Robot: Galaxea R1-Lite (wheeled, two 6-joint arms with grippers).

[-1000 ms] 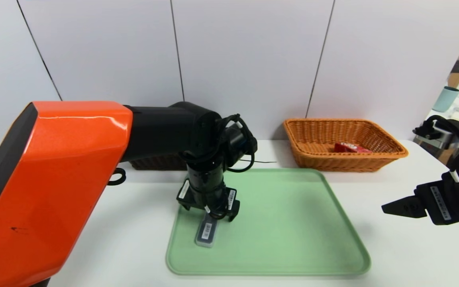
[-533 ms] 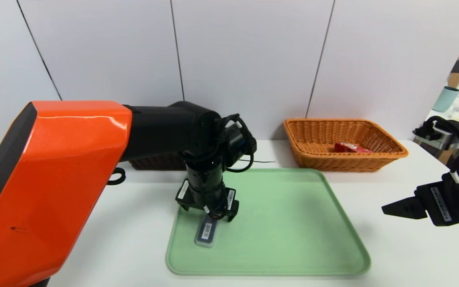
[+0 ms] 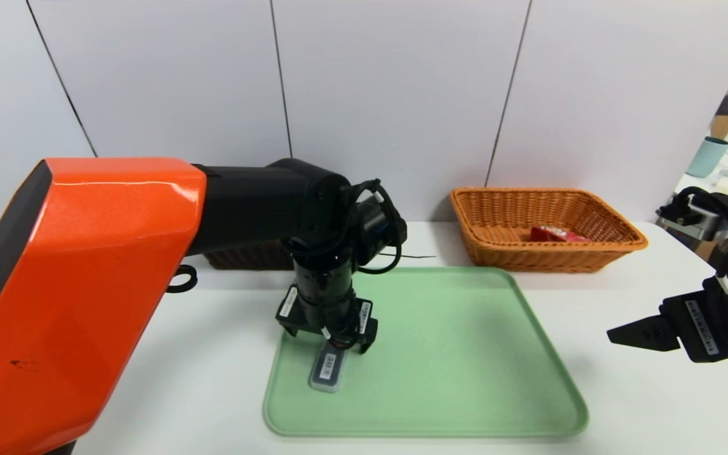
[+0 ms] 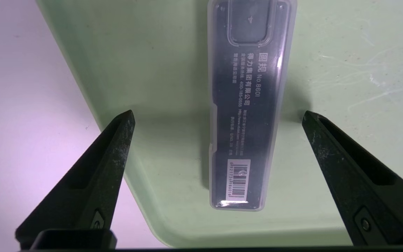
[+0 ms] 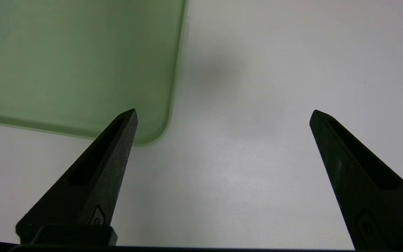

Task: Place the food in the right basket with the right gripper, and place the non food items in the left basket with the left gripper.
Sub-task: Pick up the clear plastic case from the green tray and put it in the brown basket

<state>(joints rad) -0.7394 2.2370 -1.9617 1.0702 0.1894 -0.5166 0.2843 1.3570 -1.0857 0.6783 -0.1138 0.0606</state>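
The compass box point(image 4: 243, 105) is lying on the green tray point(image 3: 465, 435), waiting to go in the left basket point(image 3: 250, 256). The left gripper point(image 4: 218, 113) is hovering around it, its fingers standing wide open, not touching it. A red snack packet point(image 3: 557, 234) is already sitting in the right basket point(image 3: 547, 259). The right gripper point(image 5: 224, 112) is idling over the bench point(image 5: 240, 182) beside the tray, its fingers open and holding nothing. Only the box seems left.
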